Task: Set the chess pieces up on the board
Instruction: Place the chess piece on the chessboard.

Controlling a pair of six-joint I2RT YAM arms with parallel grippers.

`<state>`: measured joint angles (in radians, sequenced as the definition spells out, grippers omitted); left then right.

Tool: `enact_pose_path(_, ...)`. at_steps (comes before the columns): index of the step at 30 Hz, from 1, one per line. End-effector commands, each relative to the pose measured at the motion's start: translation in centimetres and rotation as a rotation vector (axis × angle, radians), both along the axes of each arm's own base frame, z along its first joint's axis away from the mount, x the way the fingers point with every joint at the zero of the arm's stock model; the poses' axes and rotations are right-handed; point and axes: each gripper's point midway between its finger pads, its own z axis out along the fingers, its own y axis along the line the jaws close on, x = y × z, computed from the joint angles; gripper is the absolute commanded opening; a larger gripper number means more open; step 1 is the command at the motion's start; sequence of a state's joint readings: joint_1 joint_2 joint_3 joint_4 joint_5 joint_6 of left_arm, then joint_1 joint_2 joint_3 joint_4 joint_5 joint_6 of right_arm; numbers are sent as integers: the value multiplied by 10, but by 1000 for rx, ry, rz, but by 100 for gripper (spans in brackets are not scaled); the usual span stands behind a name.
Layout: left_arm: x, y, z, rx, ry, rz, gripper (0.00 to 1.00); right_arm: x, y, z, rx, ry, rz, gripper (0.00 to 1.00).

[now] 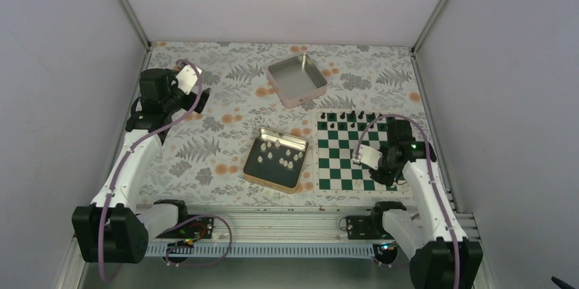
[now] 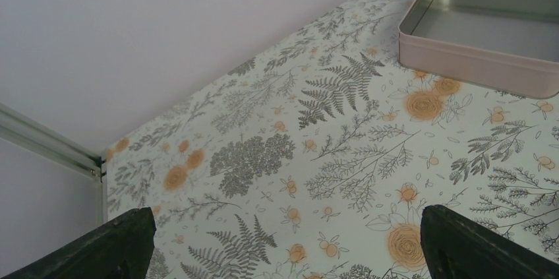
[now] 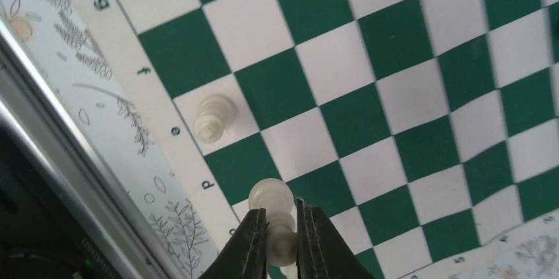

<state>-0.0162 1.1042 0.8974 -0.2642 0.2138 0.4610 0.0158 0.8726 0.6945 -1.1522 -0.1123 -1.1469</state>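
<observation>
Chess piece [image 3: 270,194] was pinched in my right claw [image 3: 282,213]; it needed lowering upright, square-centred, clear of the standing piece [image 3: 214,118]

Noted: board [image 3: 369,74] in dark green and white checks, cream border; chess pieces [image 3: 214,117] cream. Table cover [image 2: 316,134] pale, grey ferns, orange flowers. Tin [image 2: 474,61] pink outside, silver inside. Far-row chessmen [image 1: 345,117] black.

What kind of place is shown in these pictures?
Most likely a small robot test booth, not a home: plain pale walls on aluminium framing enclose the flowered table, and a left arm and right arm are bolted to a metal rail near a chessboard.
</observation>
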Motion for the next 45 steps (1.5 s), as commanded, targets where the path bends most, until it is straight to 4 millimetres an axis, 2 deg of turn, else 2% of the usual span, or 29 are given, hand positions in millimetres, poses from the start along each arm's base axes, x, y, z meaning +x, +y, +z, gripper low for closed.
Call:
enact_pose_path(1, 1, -3, 1, 10, -10, -17, 100, -12, -9, -14, -46, 113, 66, 4)
enact_pose_path(10, 5, -2, -4, 18, -2, -7, 100, -1, -10, -24, -16, 106, 172, 4)
enact_pose_path(17, 5, -2, -7, 22, 9, -2, 100, -7, -14, -59, -59, 25, 286, 4)
enact_pose_path(23, 7, 0, -10, 32, 19, 13, 100, -9, 2, -45, 20, -26, 341, 4)
enact_pose_path(40, 9, 1, -13, 35, 30, 12, 100, -21, -1, -44, 20, 60, 290, 4)
enact_pose_path(45, 8, 0, -14, 33, 31, 11, 100, -23, -5, -51, 1, 61, 282, 4)
